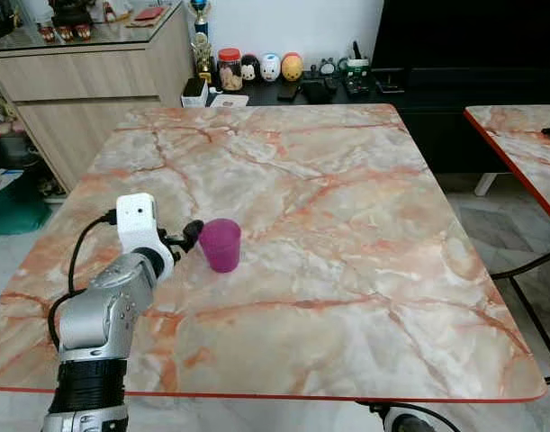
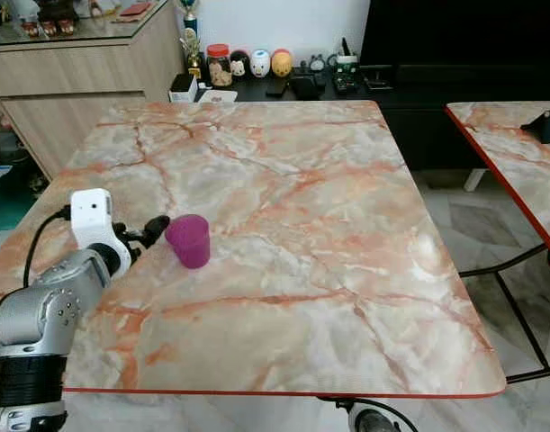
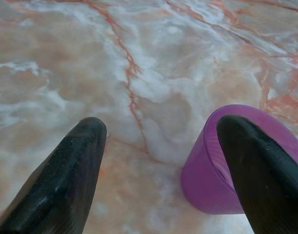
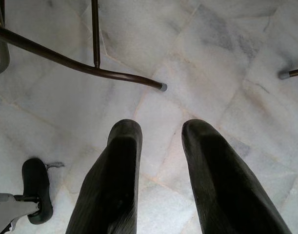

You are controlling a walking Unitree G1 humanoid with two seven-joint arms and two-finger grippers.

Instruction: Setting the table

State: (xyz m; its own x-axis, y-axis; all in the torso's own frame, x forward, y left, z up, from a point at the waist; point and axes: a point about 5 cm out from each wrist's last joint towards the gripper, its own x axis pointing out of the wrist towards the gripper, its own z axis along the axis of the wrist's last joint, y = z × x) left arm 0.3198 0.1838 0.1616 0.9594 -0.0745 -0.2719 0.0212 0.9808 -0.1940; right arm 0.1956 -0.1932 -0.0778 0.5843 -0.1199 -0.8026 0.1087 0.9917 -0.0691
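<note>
A purple cup [image 1: 220, 244] stands upright on the marble table [image 1: 347, 234], toward the robot's left side and a little back from the near edge. The left gripper [image 3: 158, 141] is stretched over the tabletop just beside it with its two fingers spread apart: in the left wrist view one finger [image 3: 256, 170] lies in front of the cup's rim, while the other [image 3: 70, 170] is off over bare marble (whether that finger touches the cup is unclear). The right gripper [image 4: 161, 129] hangs idle above the tiled floor [image 4: 227, 58], fingers parted, holding nothing.
</note>
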